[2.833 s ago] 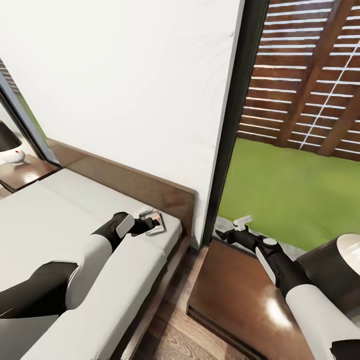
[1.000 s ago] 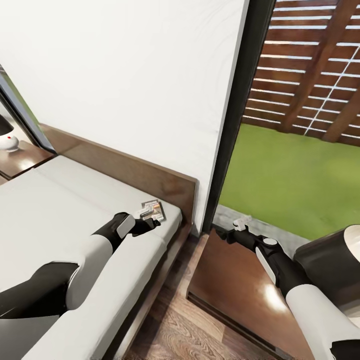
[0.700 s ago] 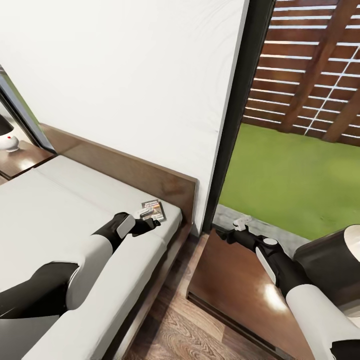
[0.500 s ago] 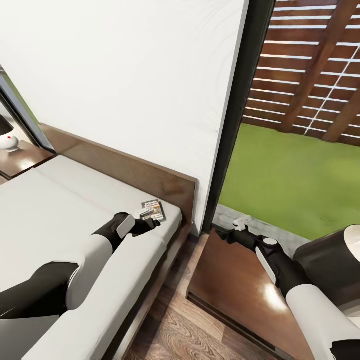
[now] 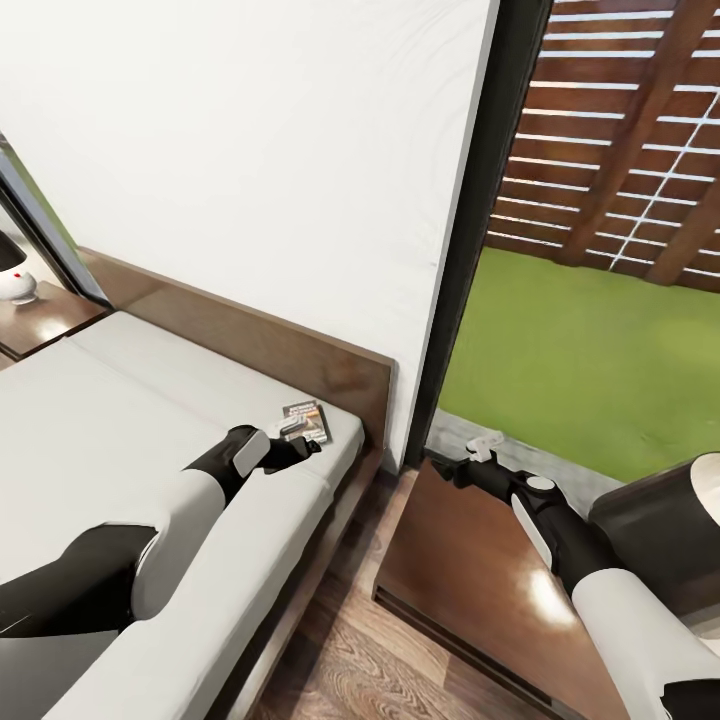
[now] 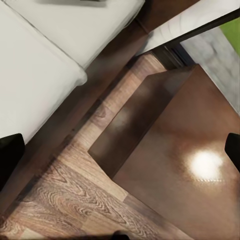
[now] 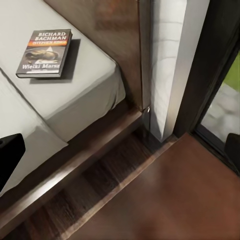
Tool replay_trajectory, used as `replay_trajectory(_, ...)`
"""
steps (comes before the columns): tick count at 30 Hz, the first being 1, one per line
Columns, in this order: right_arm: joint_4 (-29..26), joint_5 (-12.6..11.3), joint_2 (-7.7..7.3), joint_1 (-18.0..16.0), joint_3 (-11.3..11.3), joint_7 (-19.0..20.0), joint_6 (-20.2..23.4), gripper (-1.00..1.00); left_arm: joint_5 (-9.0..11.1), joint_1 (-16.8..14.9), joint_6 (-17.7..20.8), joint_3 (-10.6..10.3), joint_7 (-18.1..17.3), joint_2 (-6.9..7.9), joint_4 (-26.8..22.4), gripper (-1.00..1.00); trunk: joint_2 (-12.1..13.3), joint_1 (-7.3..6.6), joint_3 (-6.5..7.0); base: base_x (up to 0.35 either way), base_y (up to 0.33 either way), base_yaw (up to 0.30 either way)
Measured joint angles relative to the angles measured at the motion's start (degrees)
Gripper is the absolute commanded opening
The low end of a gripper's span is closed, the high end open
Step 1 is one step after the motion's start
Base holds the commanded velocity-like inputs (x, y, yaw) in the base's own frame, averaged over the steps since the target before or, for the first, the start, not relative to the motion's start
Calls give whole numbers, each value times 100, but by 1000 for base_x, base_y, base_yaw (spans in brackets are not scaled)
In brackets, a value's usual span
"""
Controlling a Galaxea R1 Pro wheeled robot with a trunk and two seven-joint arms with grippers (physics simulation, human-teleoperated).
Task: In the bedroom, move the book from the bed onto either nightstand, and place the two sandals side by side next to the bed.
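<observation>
Book on bed, just beyond left gripper.

The left gripper partly covers the book; its finger spread is unclear.

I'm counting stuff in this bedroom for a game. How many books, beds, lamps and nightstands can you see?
Books: 1, the book lying on the bed.
Beds: 1, the bed.
Lamps: 2, one lamp far left, another lamp at right.
Nightstands: 2, one nightstand far left, another nightstand near right.
Total: 6.
</observation>
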Motion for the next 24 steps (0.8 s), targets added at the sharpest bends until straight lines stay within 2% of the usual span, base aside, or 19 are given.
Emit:
replay_trajectory(10, 1, 0, 2, 0, 0, -7, 0, 100, 0, 0, 0, 1, -1, 0, 8, 100, 0, 0, 0, 6, -217, 28)
replay_trajectory(16, 1, 0, 4, 0, 0, -9, 0, 100, 1, 6, 0, -1, 0, 0, 10, 100, 0, 0, 0, 1, -77, 158)
replay_trajectory(24, 4, 0, 0, 0, 0, 0, 0, 100, 0, 9, -3, -2, 0, 0, 11, 100, 0, 0, 0, 0, -91, 34)
